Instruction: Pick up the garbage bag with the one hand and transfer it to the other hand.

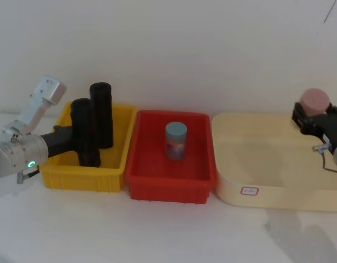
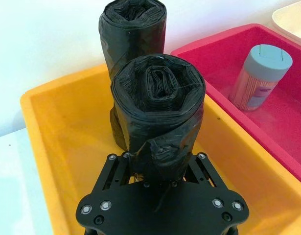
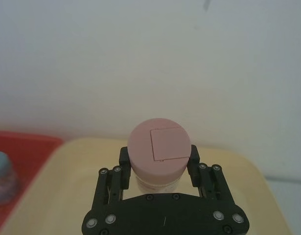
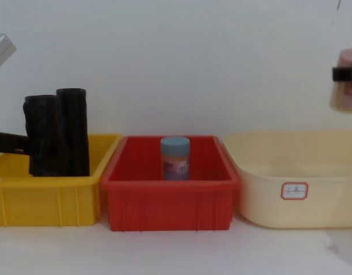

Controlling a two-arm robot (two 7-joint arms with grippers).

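Fingers (image 2: 114, 169) of L gripper (image 2: 159, 164) clamp crinkly black garbage bag (image 2: 157, 107) roll; R gripper (image 3: 159, 165) pinches round pink-capped jar (image 3: 158, 147).

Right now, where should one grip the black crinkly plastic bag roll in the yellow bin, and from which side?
Mid-height, from the robot's left: the black crinkly plastic bag roll stands upright, a taller black roll crowds its right; the left gripper holds it so.

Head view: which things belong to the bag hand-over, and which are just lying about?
Job: black crinkly plastic garbage bag roll, clamped in left gripper; right gripper.
Not the job: pink-lidded jar, held by the right gripper; taller black roll; yellow plastic bin; red plastic bin; blue-lidded container; cream tray.
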